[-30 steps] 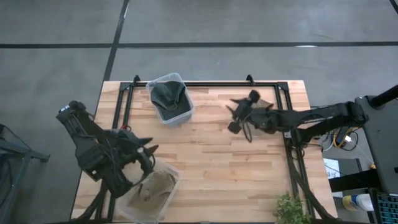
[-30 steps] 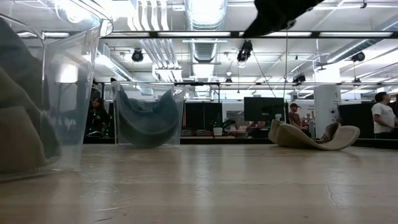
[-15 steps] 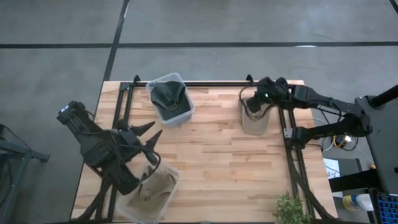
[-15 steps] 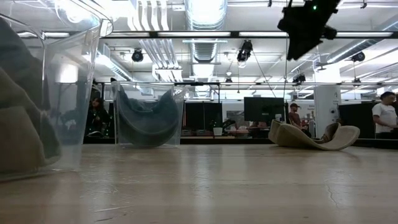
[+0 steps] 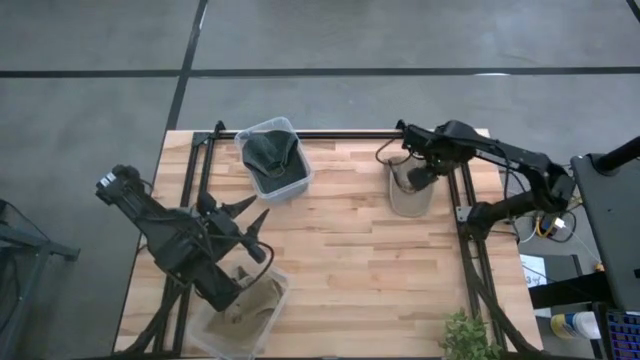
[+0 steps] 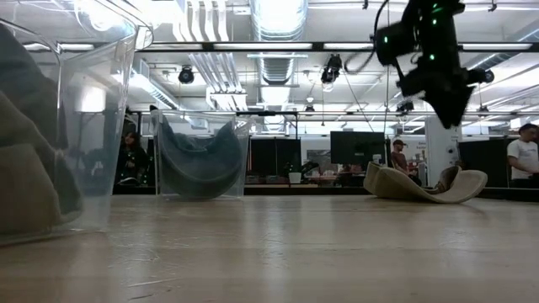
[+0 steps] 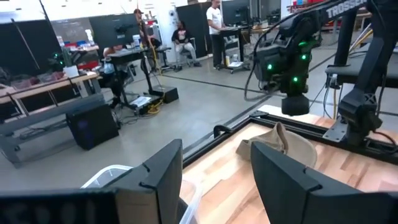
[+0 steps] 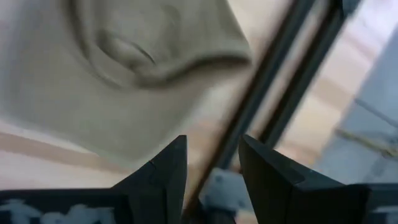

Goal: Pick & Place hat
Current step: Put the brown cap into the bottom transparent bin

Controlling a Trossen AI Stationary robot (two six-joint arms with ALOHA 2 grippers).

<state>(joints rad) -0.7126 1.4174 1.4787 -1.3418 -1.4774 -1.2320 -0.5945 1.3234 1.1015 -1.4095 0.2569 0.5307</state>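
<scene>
A tan hat [image 5: 408, 196] lies flat on the wood table near its far right corner, crown down with the brim spread [image 6: 421, 185]; it also shows in both wrist views [image 7: 283, 149] [image 8: 124, 62]. My right gripper [image 5: 413, 178] hangs open above it, pointing down, clear of the cloth [image 6: 446, 105] [image 8: 212, 142]. My left gripper [image 5: 248, 212] is open at the near left [image 7: 216, 148], beside a clear bin [image 5: 240, 312] that holds another tan hat. A second clear bin [image 5: 272, 158] at the far edge holds a dark hat [image 6: 200, 156].
Black frame rails [image 5: 470, 250] run along the table's left, far and right sides. A small plant [image 5: 465, 336] stands at the near right corner. Bare wood lies in the table's middle [image 5: 350, 250]. People stand in the room beyond [image 6: 524, 160].
My right gripper has swung from the table's middle toward the far right, tipped to point downward, and come down over the tan hat. My left arm has shifted a little toward the far edge, beside the near bin. The hats and bins have stayed put.
</scene>
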